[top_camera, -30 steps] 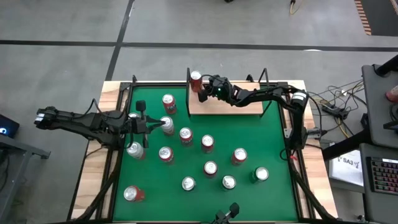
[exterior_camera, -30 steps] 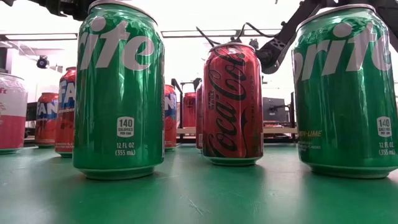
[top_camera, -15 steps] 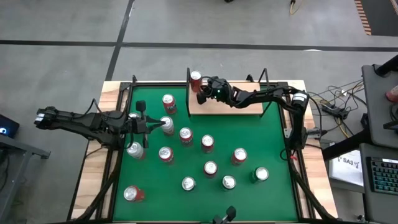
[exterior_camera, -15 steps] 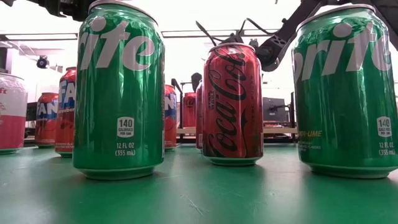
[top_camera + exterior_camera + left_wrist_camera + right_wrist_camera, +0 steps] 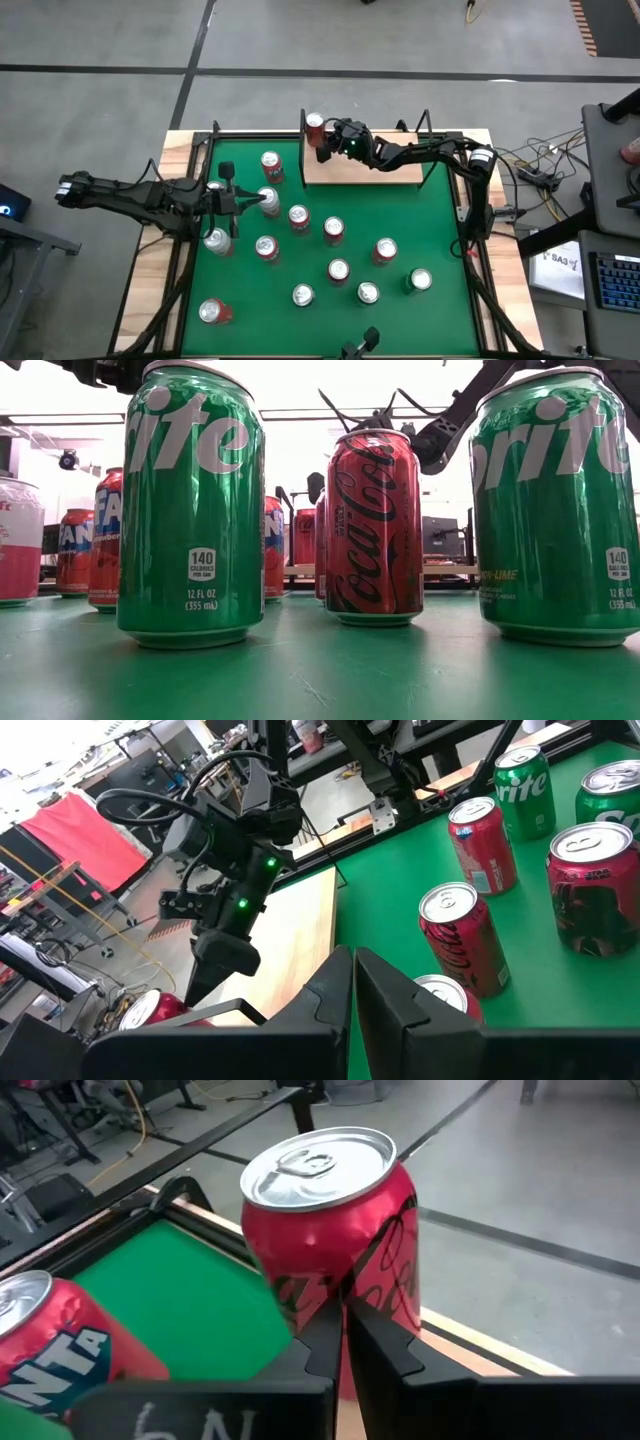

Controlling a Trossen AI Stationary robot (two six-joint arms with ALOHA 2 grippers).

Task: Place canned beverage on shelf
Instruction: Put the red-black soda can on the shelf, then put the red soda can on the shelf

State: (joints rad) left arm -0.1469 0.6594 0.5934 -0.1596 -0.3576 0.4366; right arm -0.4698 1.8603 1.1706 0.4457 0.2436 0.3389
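Observation:
A red can (image 5: pixel 315 124) (image 5: pixel 330 1230) stands upright on its base at the far left corner of the tan wooden shelf (image 5: pixel 372 168), beside a black upright (image 5: pixel 303 128). My right gripper (image 5: pixel 324 150) (image 5: pixel 343 1335) is shut. It reaches over the shelf from the table's right, with its tips right at the can's near side. My left gripper (image 5: pixel 244 203) (image 5: pixel 352 982) is shut and holds nothing. It hangs above the green table's left part, over a silver-topped can (image 5: pixel 268 200). My right gripper's shut fingertips (image 5: pixel 330 1325) stand against the lower side wall of the red can (image 5: pixel 370 1295), coming nearly level from the table's right. The fingers themselves hide the spot, so I cannot tell whether they touch the can. The can stands upright on the shelf.
Several more cans stand upright across the green table (image 5: pixel 440 230). Among them are a Fanta can (image 5: pixel 50 1345) just left of the shelf and two Sprite cans (image 5: pixel 190 510) (image 5: pixel 555 510) and a Coca-Cola can (image 5: pixel 373 525) near the front edge. Black rails frame the table.

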